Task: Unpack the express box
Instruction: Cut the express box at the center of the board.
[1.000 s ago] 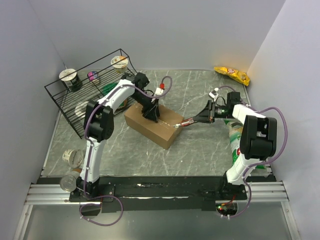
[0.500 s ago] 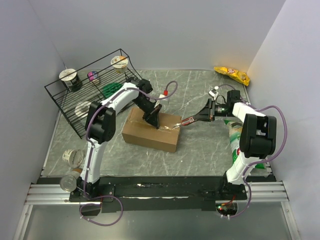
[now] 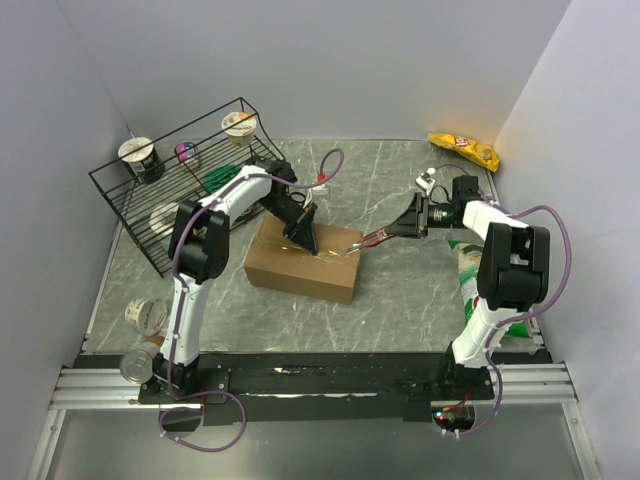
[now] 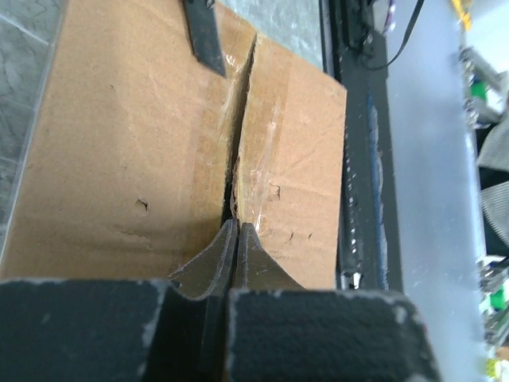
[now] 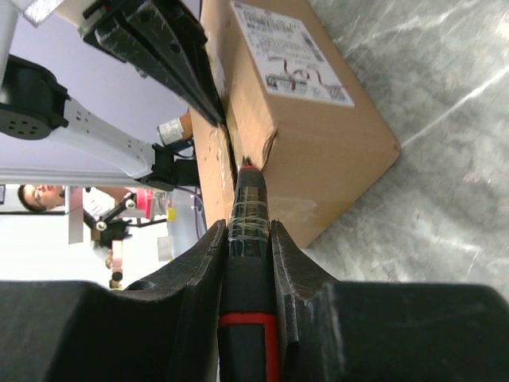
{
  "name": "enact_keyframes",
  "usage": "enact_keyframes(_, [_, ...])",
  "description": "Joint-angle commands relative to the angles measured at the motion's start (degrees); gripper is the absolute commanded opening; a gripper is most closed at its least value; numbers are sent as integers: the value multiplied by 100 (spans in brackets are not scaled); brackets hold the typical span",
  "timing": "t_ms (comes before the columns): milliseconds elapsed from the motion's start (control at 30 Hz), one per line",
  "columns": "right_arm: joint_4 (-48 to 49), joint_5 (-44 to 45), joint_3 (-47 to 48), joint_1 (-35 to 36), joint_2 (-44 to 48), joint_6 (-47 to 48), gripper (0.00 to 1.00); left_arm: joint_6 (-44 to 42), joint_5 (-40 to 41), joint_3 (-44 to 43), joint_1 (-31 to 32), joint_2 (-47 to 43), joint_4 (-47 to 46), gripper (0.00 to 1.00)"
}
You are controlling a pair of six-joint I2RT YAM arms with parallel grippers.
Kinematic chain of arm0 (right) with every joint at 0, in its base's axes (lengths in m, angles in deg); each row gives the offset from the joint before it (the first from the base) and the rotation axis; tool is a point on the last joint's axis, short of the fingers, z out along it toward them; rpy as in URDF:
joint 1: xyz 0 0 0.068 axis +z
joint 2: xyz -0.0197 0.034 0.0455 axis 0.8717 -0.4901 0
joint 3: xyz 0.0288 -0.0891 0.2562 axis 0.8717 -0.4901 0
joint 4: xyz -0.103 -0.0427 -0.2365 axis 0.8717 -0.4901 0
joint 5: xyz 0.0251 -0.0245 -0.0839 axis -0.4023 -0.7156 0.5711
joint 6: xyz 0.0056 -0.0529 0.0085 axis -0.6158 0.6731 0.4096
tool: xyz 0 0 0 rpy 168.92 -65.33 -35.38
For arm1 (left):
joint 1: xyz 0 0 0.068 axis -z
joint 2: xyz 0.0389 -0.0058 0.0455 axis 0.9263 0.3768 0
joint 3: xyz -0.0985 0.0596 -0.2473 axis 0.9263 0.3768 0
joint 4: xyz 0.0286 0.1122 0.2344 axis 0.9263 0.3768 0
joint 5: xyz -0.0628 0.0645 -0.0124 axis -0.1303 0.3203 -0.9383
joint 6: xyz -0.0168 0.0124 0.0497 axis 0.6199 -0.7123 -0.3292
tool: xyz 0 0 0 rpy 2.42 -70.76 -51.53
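Reaching in from the left above the grey marbled table, your left arm is bent at the elbow and points the left fingers steeply down onto the plain brown cardboard express box. These fingers are pressed fully together with nothing between them, and their tips sit on the taped centre seam of the top flaps. The box lies in the middle of the table, flaps up, its long side a little oblique. Your right arm stretches low toward the left. The right fingers are clamped around a slim black tool with a red band, whose tip touches the seam at the right end of the box.
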Motion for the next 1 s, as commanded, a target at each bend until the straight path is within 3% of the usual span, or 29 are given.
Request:
enact_keyframes(0, [716,660,331,48,-212,76,0,449,-380,97,-126,-336,-343,1])
enact_keyframes(233, [374,625,-65,56,218,146,0,1592,-354,-34,-345,-407,-1495,1])
enact_keyframes(600, [312,941,-890,-57,1000,-266,0,2401,-240,-202,-478,-239,-2348,1])
enact_keyframes(667, [609,862,-1127,-180,1358,-713,0,2472,-231,-167,-478,-239,-2454,1])
enact_keyframes(767, [2582,941,-2049,-365,2218,-2250,0,2700,-257,-96,-478,-231,-2664,1])
enact_keyframes(967, [2474,1468,-2148,-260,2232,-2368,0,3184,-292,-157,-486,-169,-3016,1])
